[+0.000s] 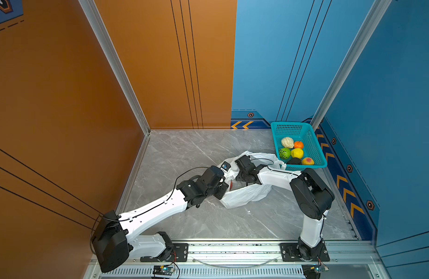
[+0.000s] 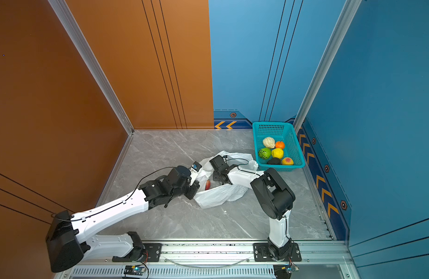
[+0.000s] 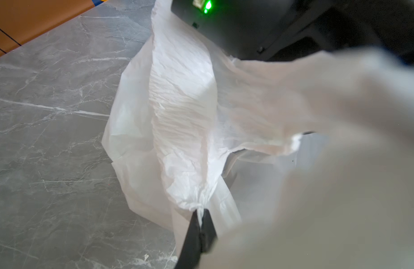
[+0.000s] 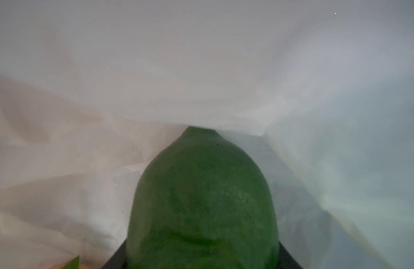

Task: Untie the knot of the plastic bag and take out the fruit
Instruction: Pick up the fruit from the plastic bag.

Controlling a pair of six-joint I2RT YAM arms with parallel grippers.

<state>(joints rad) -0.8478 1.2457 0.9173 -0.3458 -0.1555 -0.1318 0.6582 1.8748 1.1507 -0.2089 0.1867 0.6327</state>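
Left end effector (image 3: 201, 216) clamped on a fold of the plastic bag (image 1: 244, 195), mid-table. Right end effector (image 4: 201, 258) is buried inside, clamped on a green fruit (image 4: 201, 198). A teal basket (image 1: 313, 145) sits in the far right corner.

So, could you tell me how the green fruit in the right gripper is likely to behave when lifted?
The green fruit looks rounded and tapers toward its tip, so it may squirt forward out of the right gripper. Its skin looks fairly smooth, so probably slippery. Set down, it would likely roll.
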